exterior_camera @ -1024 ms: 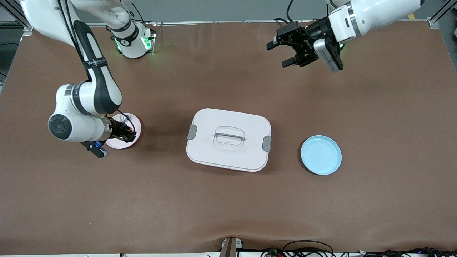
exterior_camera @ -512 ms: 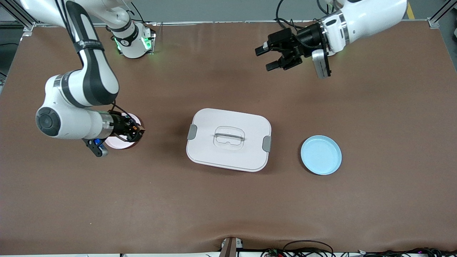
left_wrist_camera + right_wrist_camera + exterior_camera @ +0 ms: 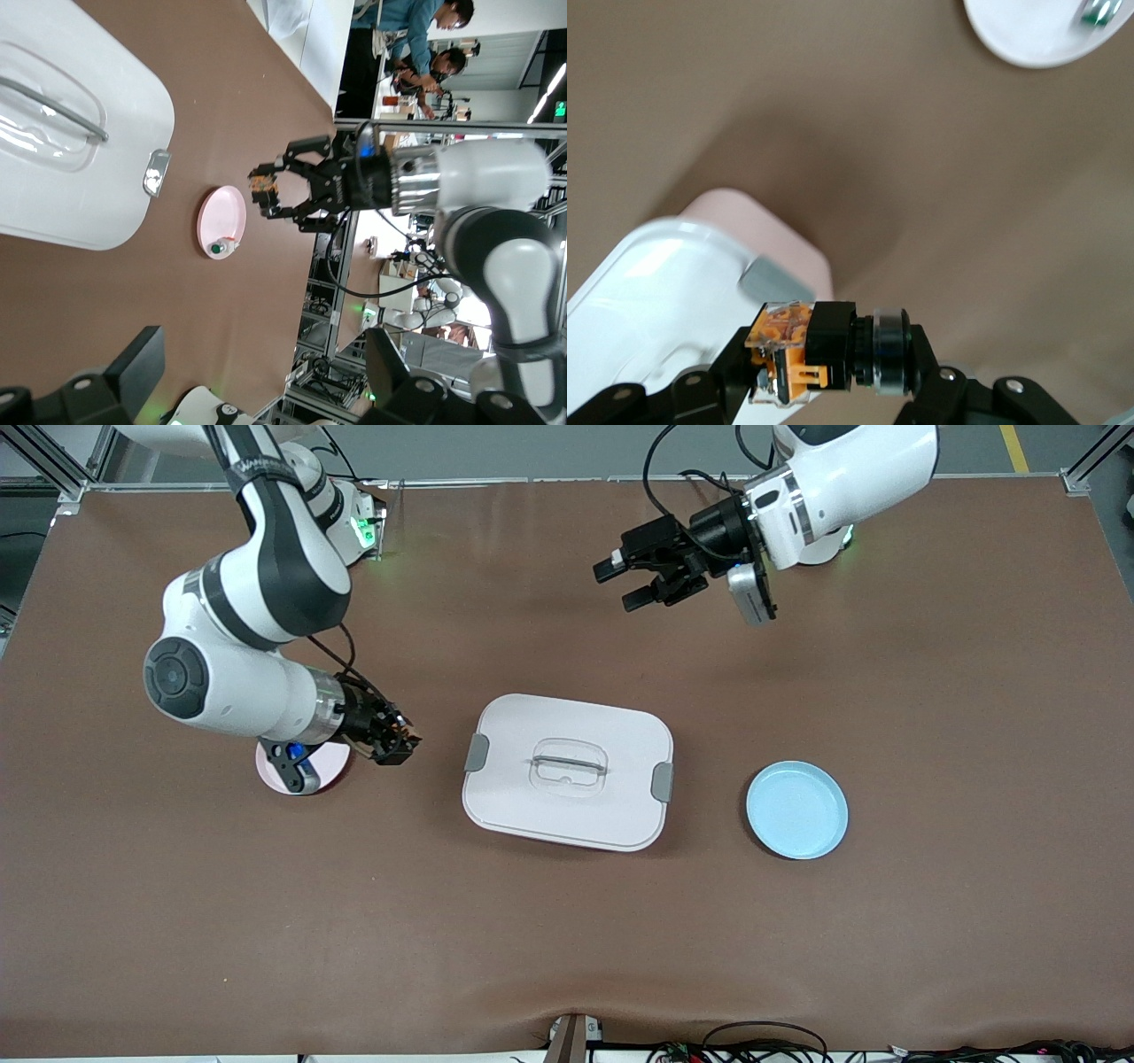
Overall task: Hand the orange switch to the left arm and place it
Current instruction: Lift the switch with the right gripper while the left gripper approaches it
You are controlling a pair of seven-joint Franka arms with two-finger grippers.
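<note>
My right gripper [image 3: 396, 740] is shut on the orange switch [image 3: 407, 734], a small black body with an orange end. It holds the switch above the table between the pink plate [image 3: 330, 767] and the white box [image 3: 567, 771]. In the right wrist view the switch [image 3: 804, 349] sits between the fingers of the right gripper [image 3: 819, 376], over the box's corner [image 3: 664, 292]. My left gripper [image 3: 625, 584] is open and empty, up over the table near the robots' bases. The left wrist view shows the switch [image 3: 260, 182], the box [image 3: 80, 177] and the left gripper [image 3: 266, 390].
A white-grey part with a green cap [image 3: 216, 249] lies on the pink plate [image 3: 222, 217]. A light blue plate [image 3: 796, 810] sits beside the box toward the left arm's end. Cables run along the table edge nearest the front camera.
My right gripper rose from the pink plate with the switch and moved toward the box. My left gripper moved toward the right arm's end, staying open.
</note>
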